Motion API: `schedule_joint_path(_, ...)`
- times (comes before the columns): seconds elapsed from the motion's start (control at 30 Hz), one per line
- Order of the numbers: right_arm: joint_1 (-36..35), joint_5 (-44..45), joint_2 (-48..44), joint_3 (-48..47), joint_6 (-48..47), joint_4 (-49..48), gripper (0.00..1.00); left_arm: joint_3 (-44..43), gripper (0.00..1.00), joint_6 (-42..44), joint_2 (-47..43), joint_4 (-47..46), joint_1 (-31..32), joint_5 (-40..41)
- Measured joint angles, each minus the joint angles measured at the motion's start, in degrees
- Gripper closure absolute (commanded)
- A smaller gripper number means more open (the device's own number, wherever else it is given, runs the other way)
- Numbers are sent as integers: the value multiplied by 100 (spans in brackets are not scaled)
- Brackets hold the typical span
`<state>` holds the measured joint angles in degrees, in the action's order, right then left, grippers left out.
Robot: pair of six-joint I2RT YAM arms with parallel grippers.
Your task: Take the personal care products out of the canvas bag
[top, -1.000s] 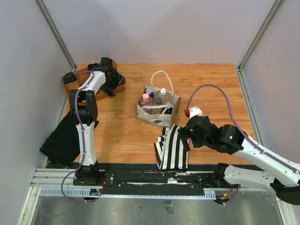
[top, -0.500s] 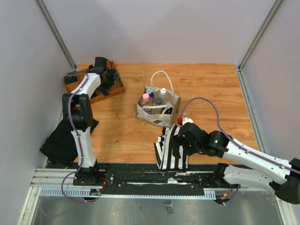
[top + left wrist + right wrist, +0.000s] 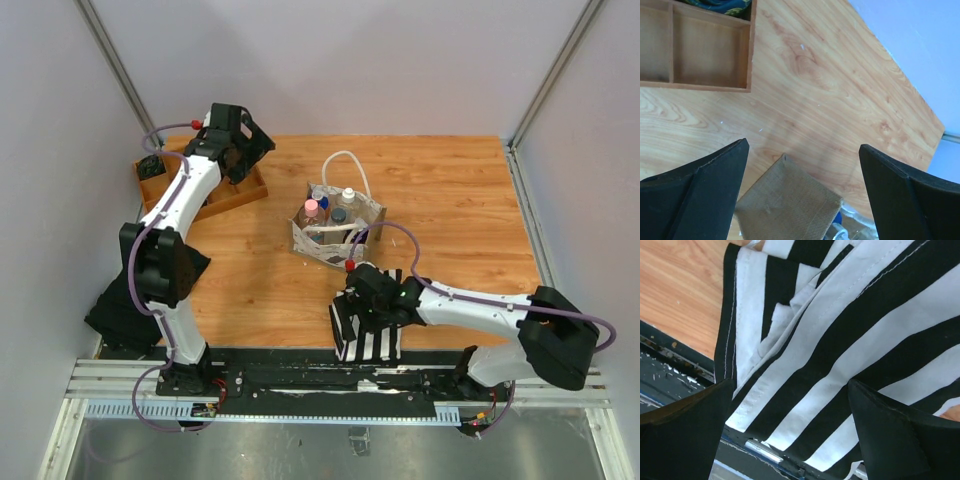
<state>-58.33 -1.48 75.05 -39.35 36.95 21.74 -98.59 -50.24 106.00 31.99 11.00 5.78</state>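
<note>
The canvas bag [image 3: 335,228] stands upright mid-table with its white rope handle up. Inside it stand the personal care products: a clear bottle with a pink cap [image 3: 311,207], a pale one with a white cap [image 3: 348,196], and blue-capped ones [image 3: 321,200]. My left gripper [image 3: 250,150] is open and empty, hovering over the wooden tray's right end, left of the bag. In the left wrist view the bag's side [image 3: 785,205] shows between the open fingers [image 3: 695,200]. My right gripper [image 3: 360,300] is open and empty, low over the striped cloth [image 3: 840,340].
The brown wooden compartment tray [image 3: 215,195] lies at the back left, also in the left wrist view [image 3: 695,50], with a dark blue-green patterned cloth in its far end. The black-and-white striped cloth [image 3: 365,325] lies at the near edge. A black cloth [image 3: 135,290] lies at the left.
My left gripper has risen off the tray. My right arm has swept left and down over the striped cloth. The bag and bottles have not moved.
</note>
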Motion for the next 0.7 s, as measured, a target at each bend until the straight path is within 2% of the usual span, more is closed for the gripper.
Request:
schedule_joint_path(0.1,190,13,166,7,87,-87,1,186,0,48,-127,20,-17,-15)
schedule_joint_path(0.2,793,7,74,94,208,-83,2,326,0,136,-308,76,-22,-7)
schedule_joint_path(0.5,4391,190,-400,442,-267,129,2,697,0,249,-743,68,-22,-33)
schedule_joint_path(0.63,5654,260,142,66,-732,389,2,1027,0,245,-807,42,-22,-90)
schedule_joint_path(0.7,6194,369,715,-461,-944,691,2,1207,0,243,-846,26,-22,-138)
